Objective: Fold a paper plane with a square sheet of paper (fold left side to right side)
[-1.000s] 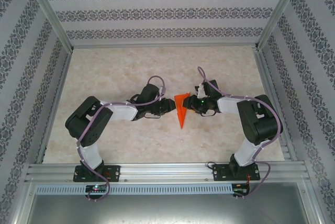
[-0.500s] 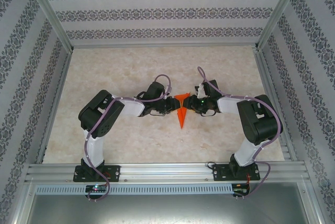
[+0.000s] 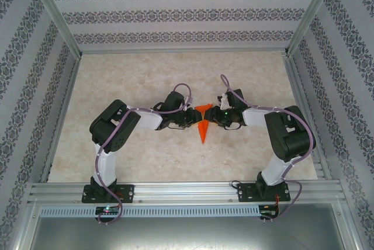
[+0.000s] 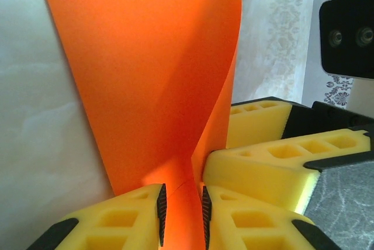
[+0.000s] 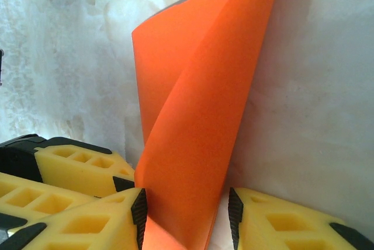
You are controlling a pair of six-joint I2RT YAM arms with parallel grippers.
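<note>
- Two arms reach toward each other over the middle of the pale marbled desk (image 3: 134, 75), with their tips close together.
- Between them is the square sheet of paper (image 3: 202, 130), bright orange-red. From above it looks like a narrow wedge with its sharp tip pointing toward the near edge of the desk.
- The wide far end of the wedge sits between the two tips, and the pointed end lies free on the desk, apart from both arms.
- The left end effector (image 3: 191, 119) comes in from the paper's left side. In the left wrist view, its black pads (image 4: 160, 215) stand close together with the paper filling the slot between them. Both pads touch the orange, but it is still part open, not yet clamped on the sheet.
- In the same view the paper rises from that slot and curls over in a tall curved flap, with a crease running up from between the pads.
- The right end effector (image 3: 211, 117) comes in from the paper's right side. In the right wrist view its jaws stand apart with the paper between them. One pad (image 5: 139, 215) is against the sheet, and a strip of bare desk shows between the paper and the other pad, so it is not clamped.
- Yellow foam fingers (image 4: 274, 165) of the right end effector sit just beside the left one's, on the right of the left wrist view.
- Patterned walls (image 3: 175, 13) surround the desk.
</note>
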